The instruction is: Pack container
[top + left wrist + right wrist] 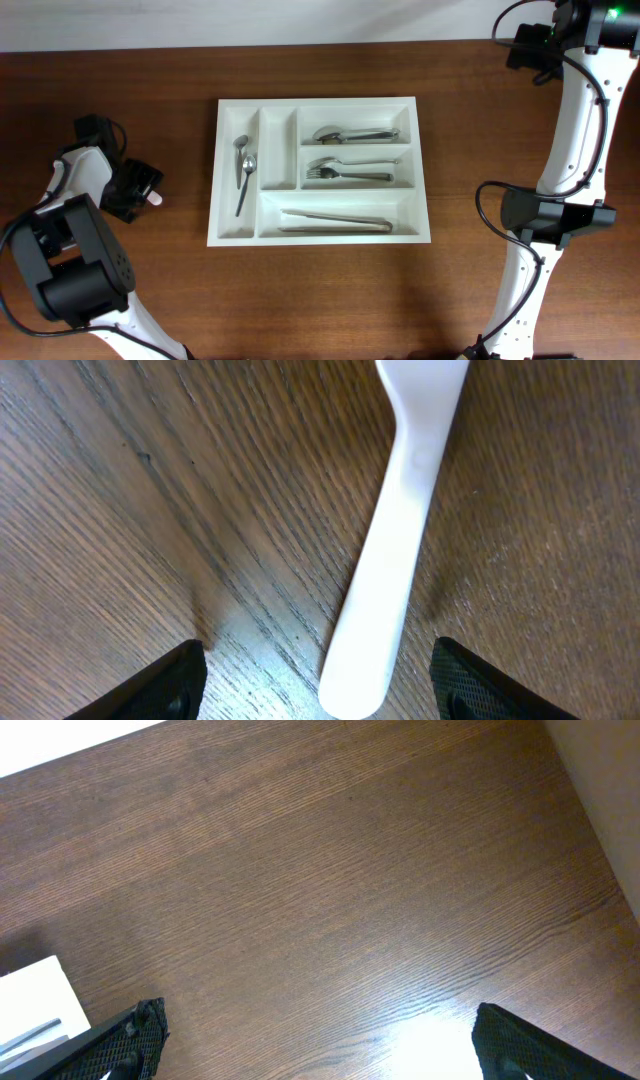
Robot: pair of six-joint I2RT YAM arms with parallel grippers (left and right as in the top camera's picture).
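The container (318,102), a large white tray, lies at the table's middle. Metal spoons (243,170) are in its left narrow compartment, one more spoon (345,133) is in the top right one, forks (345,172) are in the middle right one, and long pieces (335,221) are in the bottom one. My left gripper (140,190) is left of the tray, low over the table. In the left wrist view its fingers (170,685) stand open on either side of a white plastic utensil handle (400,540) lying on the wood, with gaps on both sides. My right gripper (320,1045) is open over bare table.
The right arm (575,110) stands along the right side of the table, reaching toward the far right corner. A corner of the tray (30,995) shows at the lower left of the right wrist view. The table's far edge (590,810) meets a pale wall.
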